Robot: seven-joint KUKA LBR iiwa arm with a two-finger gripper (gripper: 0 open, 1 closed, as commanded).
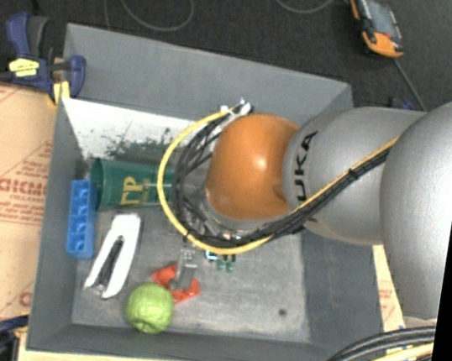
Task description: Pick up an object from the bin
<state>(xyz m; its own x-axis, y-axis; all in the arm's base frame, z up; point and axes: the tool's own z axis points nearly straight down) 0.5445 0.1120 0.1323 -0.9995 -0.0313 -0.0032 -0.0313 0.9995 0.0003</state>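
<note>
My gripper [186, 277] reaches down below the orange wrist cover toward the bin's front middle. Its tip stands right over a small red-orange thing [166, 277] lying on the bin floor, and red shows on both sides of the tip. Just in front and to the left lies a green ball [149, 308]. A white stapler-like thing [115, 255] lies to the left of the gripper.
A blue toothed block [80, 218] lies along the bin's left wall. A dark green can [127, 187] lies on its side behind the white thing, partly under the arm. The arm covers the bin's middle and right.
</note>
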